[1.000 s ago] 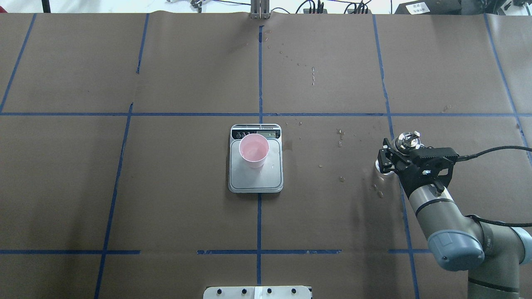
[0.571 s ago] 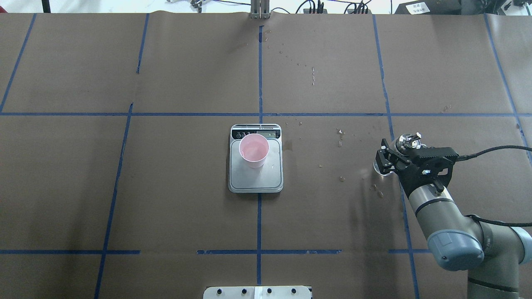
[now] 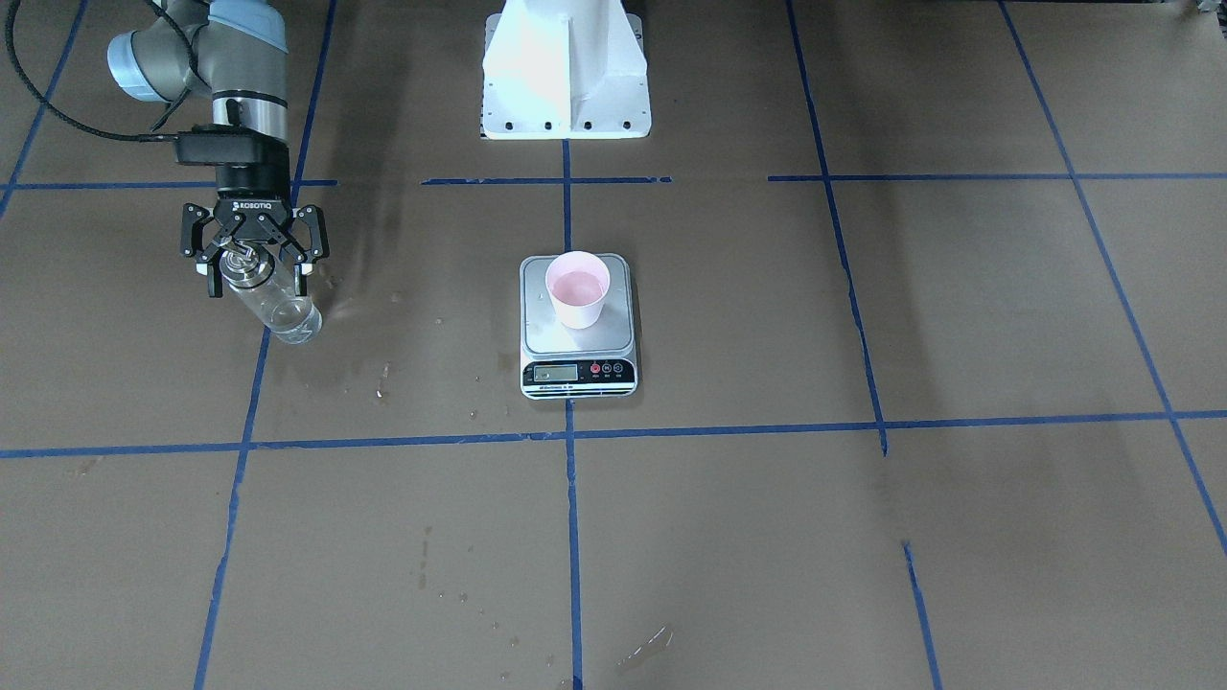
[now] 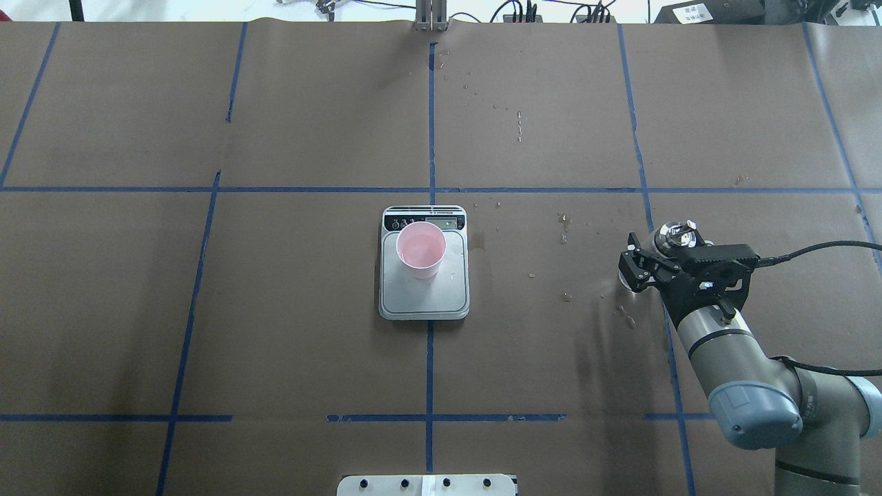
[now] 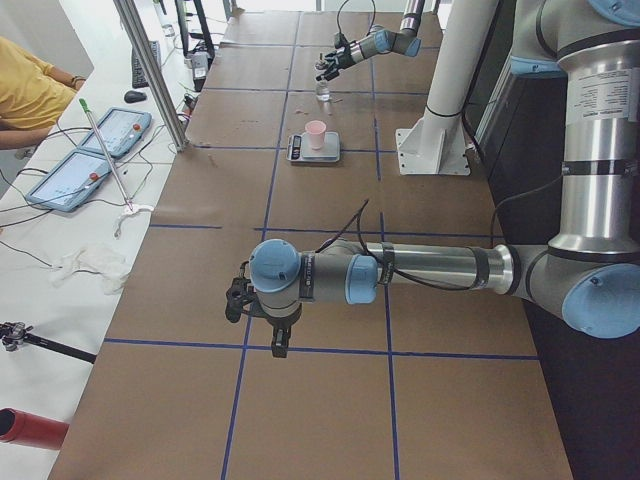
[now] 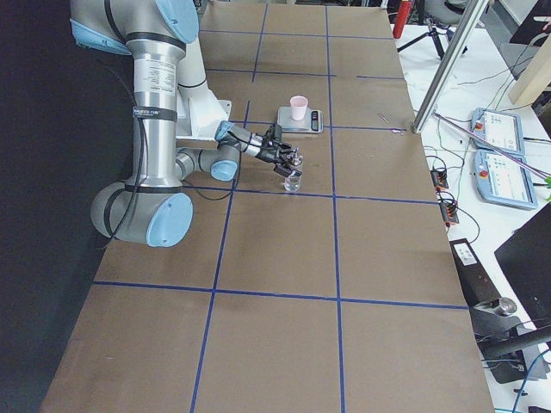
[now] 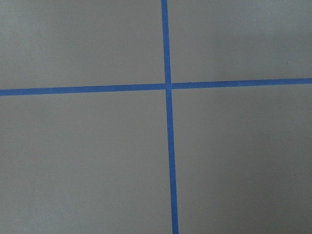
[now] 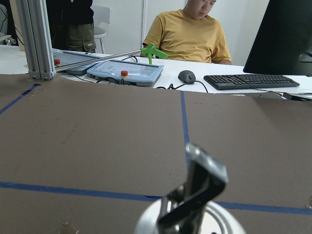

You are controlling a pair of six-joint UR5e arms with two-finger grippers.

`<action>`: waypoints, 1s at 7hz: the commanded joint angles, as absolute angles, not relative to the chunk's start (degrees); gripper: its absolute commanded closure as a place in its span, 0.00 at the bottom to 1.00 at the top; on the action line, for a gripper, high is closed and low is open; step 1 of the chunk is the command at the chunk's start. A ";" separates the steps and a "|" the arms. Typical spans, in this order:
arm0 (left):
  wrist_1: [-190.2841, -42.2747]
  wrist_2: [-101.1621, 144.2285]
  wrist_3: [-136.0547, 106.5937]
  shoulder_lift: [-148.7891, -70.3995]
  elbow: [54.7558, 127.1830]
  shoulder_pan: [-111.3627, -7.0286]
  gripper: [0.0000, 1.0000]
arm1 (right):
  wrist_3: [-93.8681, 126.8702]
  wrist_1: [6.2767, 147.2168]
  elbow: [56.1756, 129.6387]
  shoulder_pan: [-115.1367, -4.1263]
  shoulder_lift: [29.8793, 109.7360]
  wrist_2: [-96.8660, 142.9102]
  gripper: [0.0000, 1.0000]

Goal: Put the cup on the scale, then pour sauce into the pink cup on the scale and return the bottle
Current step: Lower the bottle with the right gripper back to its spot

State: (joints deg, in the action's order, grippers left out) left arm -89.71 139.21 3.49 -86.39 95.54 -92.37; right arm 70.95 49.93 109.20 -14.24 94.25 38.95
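The pink cup (image 3: 577, 287) stands upright on the scale's steel platform (image 3: 546, 337), with a little clear liquid in it; both also show in the overhead view, the cup (image 4: 421, 248) on the scale (image 4: 424, 297). The clear glass bottle (image 3: 280, 305) with its silver spout cap (image 4: 676, 234) stands on the table far to the robot's right. My right gripper (image 3: 257, 285) is open, its fingers spread on either side of the bottle's neck. The right wrist view shows the spout cap (image 8: 196, 195) close below. My left gripper (image 5: 240, 300) shows only in the exterior left view, and it is open.
Brown paper with blue tape lines (image 4: 430, 138) covers the table. Small wet spots (image 4: 565, 238) lie between the scale and the bottle. The robot's white base (image 3: 566, 72) stands behind the scale. An operator in yellow (image 8: 187, 34) sits beyond the far edge.
The right gripper's fingers have spread apart around the bottle's neck and let it go. The bottle stands where it was. The cup and scale have not moved.
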 commanded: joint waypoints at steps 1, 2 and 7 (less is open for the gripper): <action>-89.74 139.22 3.43 -86.57 95.54 -92.37 0.00 | 71.19 49.83 109.42 -12.58 94.66 38.24 0.00; -89.74 139.22 3.51 -86.57 95.62 -92.37 0.00 | 71.45 49.92 109.34 -9.96 94.92 35.97 0.00; -89.74 139.22 3.52 -86.57 95.62 -92.37 0.00 | 72.07 49.57 109.34 -5.36 98.52 34.98 0.00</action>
